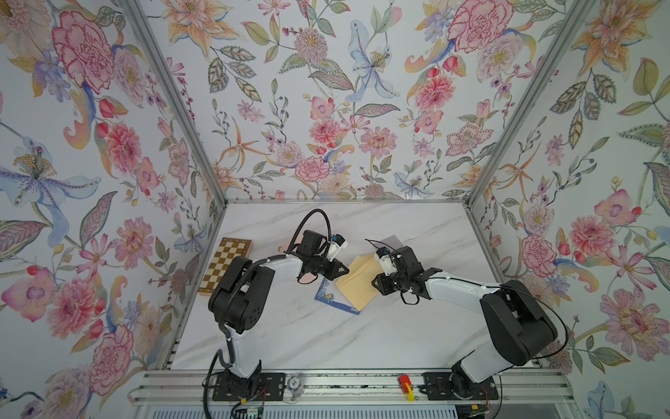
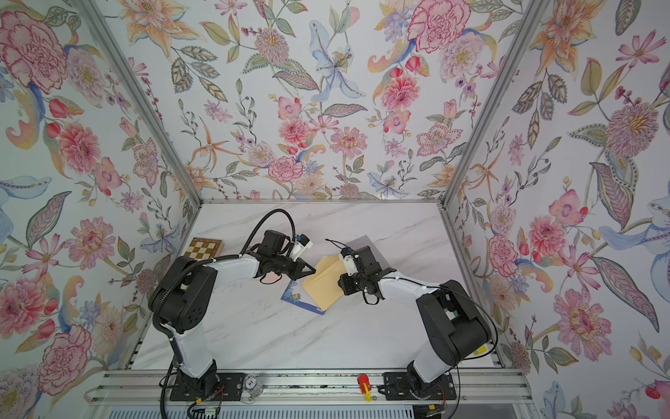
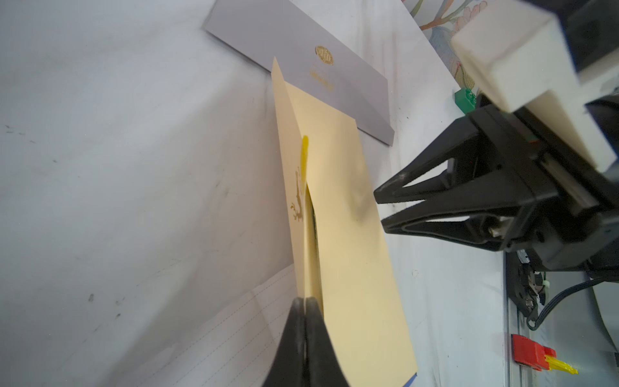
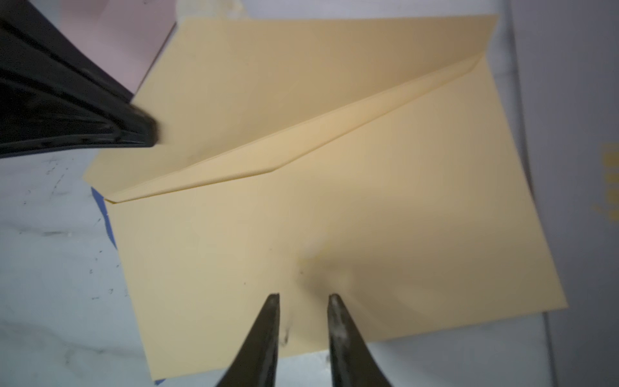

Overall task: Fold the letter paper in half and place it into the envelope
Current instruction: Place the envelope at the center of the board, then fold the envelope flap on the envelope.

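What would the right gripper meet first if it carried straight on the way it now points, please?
Most likely the yellow envelope: the right gripper points onto its body, below the open flap, just past the near edge. Depth is unclear; the tips may be touching it.

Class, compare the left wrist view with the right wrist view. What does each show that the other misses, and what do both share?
Left wrist only: a green block and a red-and-yellow piece. Right wrist only: a pink sheet. Both: the yellow envelope, the left hand and the right hand.
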Controlling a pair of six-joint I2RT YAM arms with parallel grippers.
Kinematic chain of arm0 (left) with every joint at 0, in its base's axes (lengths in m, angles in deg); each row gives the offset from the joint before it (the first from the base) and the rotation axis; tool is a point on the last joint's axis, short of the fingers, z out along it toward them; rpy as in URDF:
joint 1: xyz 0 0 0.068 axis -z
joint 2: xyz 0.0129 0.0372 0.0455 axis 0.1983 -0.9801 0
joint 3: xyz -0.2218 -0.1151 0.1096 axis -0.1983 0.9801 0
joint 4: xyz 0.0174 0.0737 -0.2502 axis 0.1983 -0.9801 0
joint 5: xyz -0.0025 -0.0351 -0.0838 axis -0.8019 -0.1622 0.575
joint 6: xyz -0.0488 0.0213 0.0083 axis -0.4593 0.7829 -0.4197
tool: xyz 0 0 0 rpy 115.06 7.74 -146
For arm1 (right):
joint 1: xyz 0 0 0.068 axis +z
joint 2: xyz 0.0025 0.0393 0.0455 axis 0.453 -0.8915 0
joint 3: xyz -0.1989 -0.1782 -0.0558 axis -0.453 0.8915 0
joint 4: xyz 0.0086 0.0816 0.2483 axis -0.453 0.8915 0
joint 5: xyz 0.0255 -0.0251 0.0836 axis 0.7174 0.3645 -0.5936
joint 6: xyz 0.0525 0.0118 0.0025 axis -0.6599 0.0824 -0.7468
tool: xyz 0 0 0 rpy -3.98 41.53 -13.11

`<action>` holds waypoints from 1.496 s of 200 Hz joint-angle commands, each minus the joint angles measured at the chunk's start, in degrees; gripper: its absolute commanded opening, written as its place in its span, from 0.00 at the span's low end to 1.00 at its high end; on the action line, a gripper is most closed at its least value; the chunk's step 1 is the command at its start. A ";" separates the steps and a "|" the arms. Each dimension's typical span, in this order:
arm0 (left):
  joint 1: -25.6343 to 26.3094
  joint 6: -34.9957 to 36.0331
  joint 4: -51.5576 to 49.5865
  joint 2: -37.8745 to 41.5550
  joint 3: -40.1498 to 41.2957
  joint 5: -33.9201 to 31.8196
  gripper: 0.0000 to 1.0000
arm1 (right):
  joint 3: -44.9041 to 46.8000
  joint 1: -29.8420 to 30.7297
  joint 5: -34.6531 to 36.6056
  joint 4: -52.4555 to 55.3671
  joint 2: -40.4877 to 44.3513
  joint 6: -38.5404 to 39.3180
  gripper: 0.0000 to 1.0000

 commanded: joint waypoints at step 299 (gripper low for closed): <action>-0.37 -1.70 1.19 -14.47 -12.54 -4.76 0.07 | 2.78 -2.00 1.62 -4.99 -8.88 -7.67 0.19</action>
